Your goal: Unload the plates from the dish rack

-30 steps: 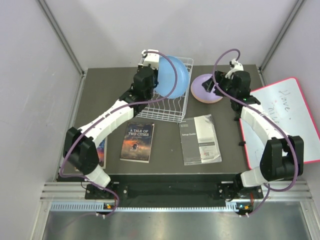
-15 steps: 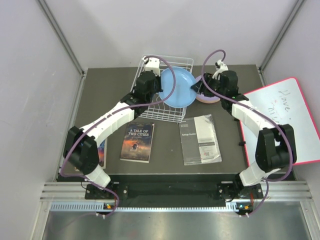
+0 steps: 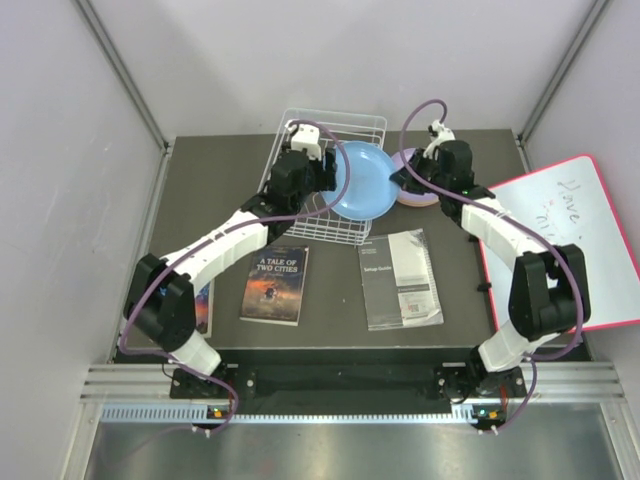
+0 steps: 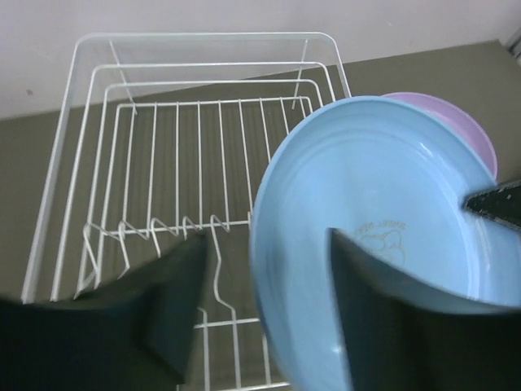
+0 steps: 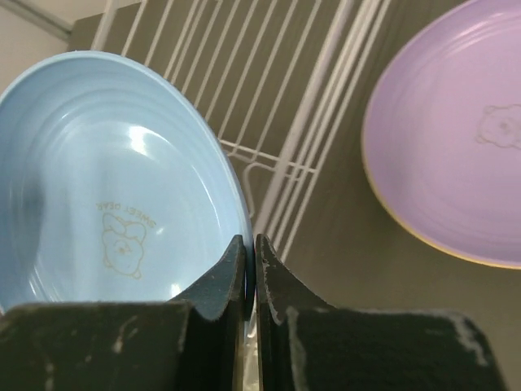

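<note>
**Light blue plate clamped by right arm, over rack's right edge**

Status: right gripper (image 5: 250,244) has its fingers pinched tight on the rim of the light blue plate (image 5: 106,187). The left gripper (image 4: 267,240) is spread wide, straddling the opposite rim of the same plate. One finger (image 4: 175,301) sits outside with a clear gap, the other sits over the plate's inner face. The plate is tilted and off the wires, above the right side of the dish rack (image 4: 203,37). The lilac plate (image 5: 464,138) lies flat on the table (image 3: 200,190) just right of the rack, partly hidden by the blue one in the top view.
</note>
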Available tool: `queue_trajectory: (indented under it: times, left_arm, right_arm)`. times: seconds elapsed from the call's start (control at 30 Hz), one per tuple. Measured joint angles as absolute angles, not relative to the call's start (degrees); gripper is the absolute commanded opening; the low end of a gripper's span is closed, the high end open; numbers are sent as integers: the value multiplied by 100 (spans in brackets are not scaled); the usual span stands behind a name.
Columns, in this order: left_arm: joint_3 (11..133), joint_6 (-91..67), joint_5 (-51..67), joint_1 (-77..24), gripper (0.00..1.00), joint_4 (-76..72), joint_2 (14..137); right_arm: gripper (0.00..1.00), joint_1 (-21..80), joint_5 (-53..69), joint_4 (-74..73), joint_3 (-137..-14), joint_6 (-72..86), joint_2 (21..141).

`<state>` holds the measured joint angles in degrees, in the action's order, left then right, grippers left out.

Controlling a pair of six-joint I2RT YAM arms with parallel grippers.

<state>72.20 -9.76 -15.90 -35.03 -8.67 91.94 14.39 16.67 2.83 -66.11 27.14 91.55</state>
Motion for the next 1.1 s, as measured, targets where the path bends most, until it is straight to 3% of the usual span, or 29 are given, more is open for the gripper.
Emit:
queue_trajectory:
  times: [0.23,0.5,1.0,1.1]
  left_arm:
    - [7157,-871,-1586,-3494,96,-1022,9030]
    - [6744,-746,-1658,-3288,98,-1059,8794]
    - [6318,-742,-1678,-2936,98,-1050,8652]
    - [6316,-764,-1601,-2829,98,-1026,8619]
  right_arm:
    - [0,976,961,-156,-6779,2493,9150]
    - [0,132,16,-506,-7789,2171,9529]
    - [0,73,-755,-805,-8573,1994,11312]
    - [18,73,-775,-825,-8759,1988,11533]
